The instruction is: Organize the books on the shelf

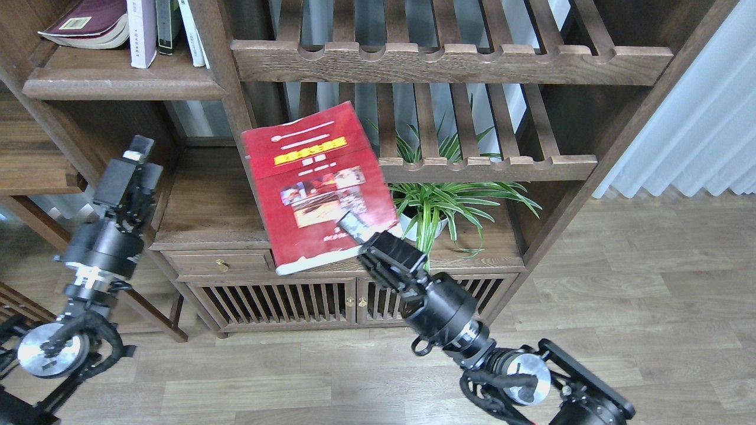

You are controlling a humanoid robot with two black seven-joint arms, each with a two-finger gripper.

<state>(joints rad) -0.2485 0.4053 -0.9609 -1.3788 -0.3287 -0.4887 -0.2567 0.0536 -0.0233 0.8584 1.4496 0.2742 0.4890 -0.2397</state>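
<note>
My right gripper (353, 227) is shut on the lower right corner of the red book (316, 183) with the yellow title and small photos. It holds the book up, tilted, in front of the bookcase's middle upright. The maroon book (88, 26) lies flat at the far left of the solid upper shelf board (124, 82). A pale lavender-white book (142, 32) stands upright next to it on the same board. My left gripper (139, 150) is at the left, by the side of the bookcase; its fingers cannot be told apart.
Two more upright books (177, 26) stand right of the pale one. Slatted shelves (449, 59) fill the right bay. A potted spider plant (440, 203) stands on the cabinet top (207, 206), above a drawer and slatted doors. A white curtain (697, 118) hangs right.
</note>
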